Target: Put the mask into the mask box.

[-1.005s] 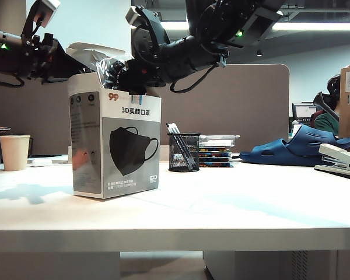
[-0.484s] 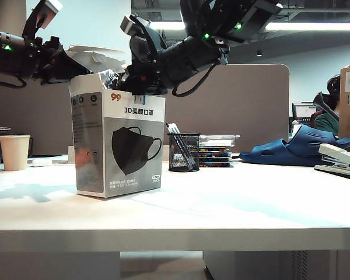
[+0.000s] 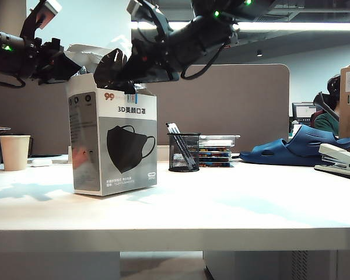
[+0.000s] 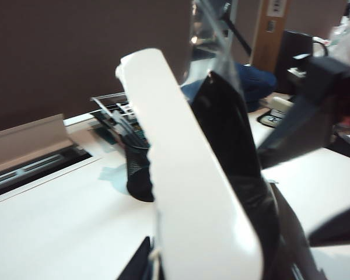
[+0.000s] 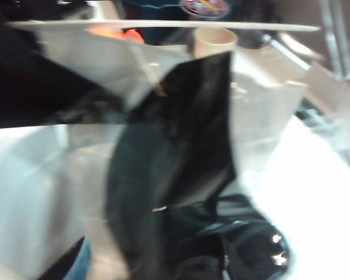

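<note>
Standing left of centre on the white table (image 3: 221,216), the tall grey-and-white cardboard mask box (image 3: 114,143) has its top open. The black folded mask in its clear wrapper (image 3: 109,69) sits at the box's mouth, at the right gripper (image 3: 123,73); whether those fingers grip cannot be told. At upper left, the left gripper (image 3: 63,65) pinches a white flap (image 4: 181,169).

Bright ceiling strip glare, backlit silhouettes, blurred wrist views

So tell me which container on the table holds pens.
The black mesh pen cup, standing right of the mask box, with pens poking out of its top. The paper cup at far left shows nothing inside.
</note>
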{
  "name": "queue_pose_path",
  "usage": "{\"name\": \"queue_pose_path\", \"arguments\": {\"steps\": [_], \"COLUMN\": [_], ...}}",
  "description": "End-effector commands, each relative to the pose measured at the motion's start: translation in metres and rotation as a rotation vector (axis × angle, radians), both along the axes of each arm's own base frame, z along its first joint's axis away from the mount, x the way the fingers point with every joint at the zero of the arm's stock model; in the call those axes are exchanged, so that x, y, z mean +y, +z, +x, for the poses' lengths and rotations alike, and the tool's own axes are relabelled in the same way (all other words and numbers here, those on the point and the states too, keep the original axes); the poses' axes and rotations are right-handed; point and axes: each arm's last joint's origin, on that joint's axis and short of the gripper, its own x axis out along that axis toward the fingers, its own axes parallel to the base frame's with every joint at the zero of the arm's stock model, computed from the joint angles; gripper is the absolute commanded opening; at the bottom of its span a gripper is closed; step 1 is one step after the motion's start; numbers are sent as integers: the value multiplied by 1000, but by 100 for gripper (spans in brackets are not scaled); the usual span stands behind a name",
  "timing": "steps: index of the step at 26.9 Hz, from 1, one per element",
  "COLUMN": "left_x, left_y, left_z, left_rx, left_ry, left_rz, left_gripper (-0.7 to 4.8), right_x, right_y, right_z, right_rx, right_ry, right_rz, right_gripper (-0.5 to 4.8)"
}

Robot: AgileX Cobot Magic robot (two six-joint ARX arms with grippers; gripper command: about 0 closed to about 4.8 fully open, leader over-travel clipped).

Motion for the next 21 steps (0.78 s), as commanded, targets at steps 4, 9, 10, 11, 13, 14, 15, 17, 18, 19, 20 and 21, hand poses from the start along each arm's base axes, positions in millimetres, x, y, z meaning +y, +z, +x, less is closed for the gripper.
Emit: {"name": "queue_pose_path", "arguments": {"steps": [4,9,10,11,13,14,15,17,18,19,20,21], "left_x": [1,-1,-1,-1,-1,-1,-1,-1,-1,-1,-1,-1], "left_y": [3,3,3,3,3,3,2,0,0,-1,-2,-2], "left_z": [1,-1,-2,-2,-2,-2,-2,-2,-3,-3,-3,-3], "left_rx": [-26,-25,-25,-24,-20,-16,-10,11,16,29,38,41], "left_ry": [28,-68,-85,-96,-108,-107,-107,-107,-108,-107,-107,-107], "left_rz": [3,-3,-4,-5,-6,-6,-6,-6,-6,-6,-6,-6], "left_gripper": [-6,-7,-6,-6,-7,-7,-7,-7,-6,-7,-7,-6], "right_x": [-5,-6,-6,-7,-7,-8,-9,-12,-13,-15,-17,-18], "right_y": [16,19,20,21,23,25,28,36,40,46,53,58], "right_z": [-10,-7,-6,-5,-4,-3,-2,-3,-4,-7,-10,-12], "right_rx": [8,-26,-44,-58,-84,-94,-105,-143,-151,-162,-177,-192], "right_ry": [24,-23,-52,-74,-119,-135,-151,-193,-193,-194,-197,-213], "right_rz": [-4,-12,-13,-13,-13,-12,-9,5,11,19,29,35], "right_gripper": [153,-6,-6,-6,-6,-6,-6,-6,-6,-6,-6,-6]}}
